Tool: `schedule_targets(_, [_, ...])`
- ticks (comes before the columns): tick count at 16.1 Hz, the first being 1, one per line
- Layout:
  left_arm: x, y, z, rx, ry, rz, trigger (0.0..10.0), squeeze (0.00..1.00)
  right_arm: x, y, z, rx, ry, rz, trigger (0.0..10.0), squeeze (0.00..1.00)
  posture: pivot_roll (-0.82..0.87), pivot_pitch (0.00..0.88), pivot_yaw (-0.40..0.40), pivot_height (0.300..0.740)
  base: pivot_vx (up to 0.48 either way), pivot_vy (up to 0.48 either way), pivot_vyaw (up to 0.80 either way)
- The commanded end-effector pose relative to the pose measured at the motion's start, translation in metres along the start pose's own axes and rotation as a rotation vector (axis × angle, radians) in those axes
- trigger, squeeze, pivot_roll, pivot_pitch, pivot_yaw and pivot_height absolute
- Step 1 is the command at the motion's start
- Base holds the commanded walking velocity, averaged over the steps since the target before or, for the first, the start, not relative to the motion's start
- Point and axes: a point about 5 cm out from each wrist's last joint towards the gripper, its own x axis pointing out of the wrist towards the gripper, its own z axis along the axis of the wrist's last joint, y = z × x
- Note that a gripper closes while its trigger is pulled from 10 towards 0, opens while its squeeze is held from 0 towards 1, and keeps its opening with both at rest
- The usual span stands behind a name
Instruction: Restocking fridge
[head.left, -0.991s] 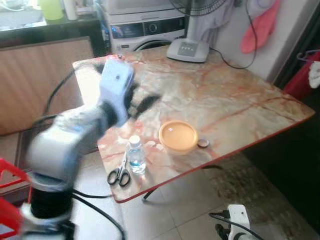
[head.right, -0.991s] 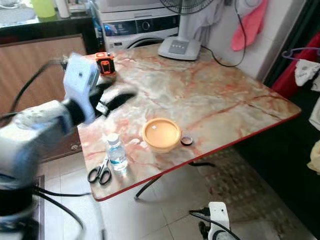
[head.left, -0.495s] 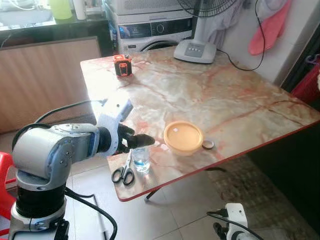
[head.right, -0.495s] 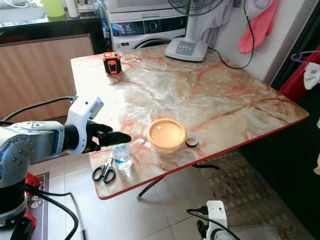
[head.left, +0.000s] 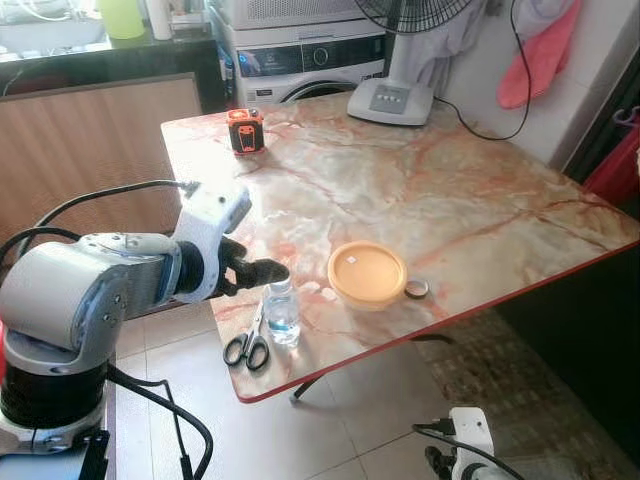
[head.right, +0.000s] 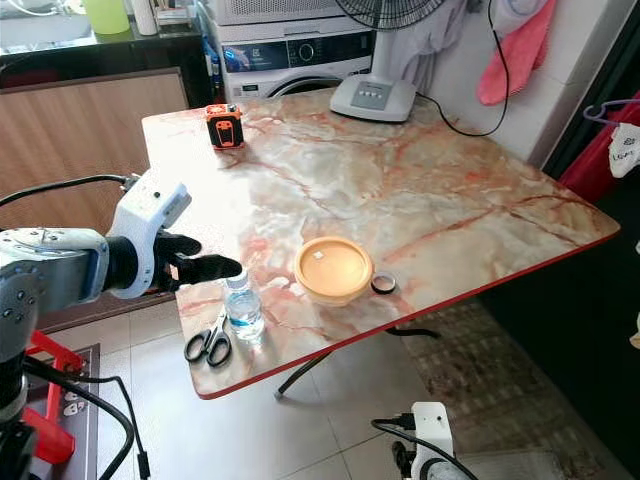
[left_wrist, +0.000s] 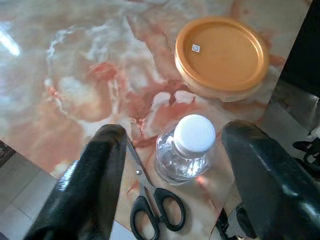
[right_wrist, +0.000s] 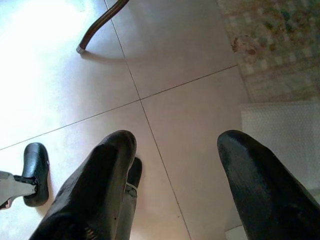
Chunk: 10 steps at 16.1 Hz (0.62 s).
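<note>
One water bottle (left_wrist: 189, 154) stands near the bench (head.left: 480, 200) edge, beside one pair of scissors (left_wrist: 156, 207) and one orange lid (left_wrist: 222, 55). The left hand (left_wrist: 170, 185) hovers above it, fingers spread, released. The right hand (right_wrist: 175, 195) hangs open over the floor (right_wrist: 185, 65).

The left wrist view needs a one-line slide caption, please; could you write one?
Open left pincer poised above a capped water bottle, with scissors and an orange lid beside it.

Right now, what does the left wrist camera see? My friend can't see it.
The open left gripper hovers over a small water bottle with a white cap, standing on a marble table. Black scissors lie beside it, with a round orange lid beyond.
</note>
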Motion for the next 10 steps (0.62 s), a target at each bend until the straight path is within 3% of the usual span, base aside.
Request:
schedule_targets(1, [0.002,-0.001,-0.002,-0.018,0.015,-0.013,10.0,1.00,0.000,-0.001,-0.004,0.004,0.016,-0.002,10.0,0.00,0.07,0.006,-0.038,0.740,0.000,0.000,0.00])
schedule_targets(2, [0.003,-0.002,-0.003,-0.008,0.030,-0.030,10.0,0.00,0.000,-0.001,-0.004,0.004,0.016,-0.002,10.0,0.00,0.07,0.003,-0.039,0.740,0.000,0.000,0.00])
schedule_targets(10, [0.020,0.012,-0.011,-0.047,0.084,-0.020,10.0,0.00,0.000,-0.001,-0.004,0.004,0.018,-0.002,10.0,0.00,0.06,0.005,-0.036,0.740,0.000,0.000,0.00])
